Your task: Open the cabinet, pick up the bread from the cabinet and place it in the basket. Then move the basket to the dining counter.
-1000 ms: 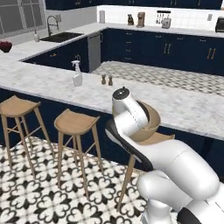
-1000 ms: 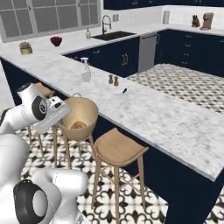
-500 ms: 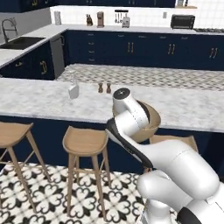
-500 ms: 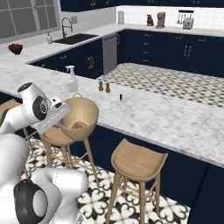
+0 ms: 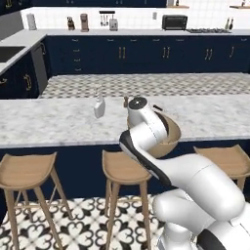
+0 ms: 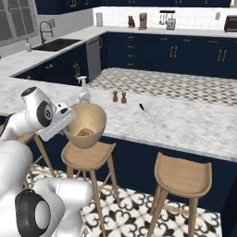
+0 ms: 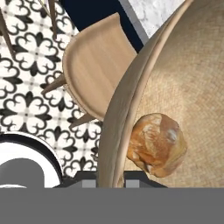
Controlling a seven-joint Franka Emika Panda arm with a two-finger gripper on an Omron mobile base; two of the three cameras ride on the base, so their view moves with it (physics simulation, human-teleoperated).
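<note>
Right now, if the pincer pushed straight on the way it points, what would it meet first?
The rim of the round tan basket it already grips; beyond that, probably the wooden stool seat, though depth is unclear.

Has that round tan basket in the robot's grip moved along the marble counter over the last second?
Yes. The round tan basket, carried with the driving base, has shifted along the white-grey marble counter.

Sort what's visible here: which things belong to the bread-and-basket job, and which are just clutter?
Job:
- basket, gripped by its rim and carried
- bread, lying inside the basket
- dining counter
- gripper, jaws shut on the basket rim

Lying about:
- spray bottle
- salt and pepper shakers
- stools
- toaster oven
</note>
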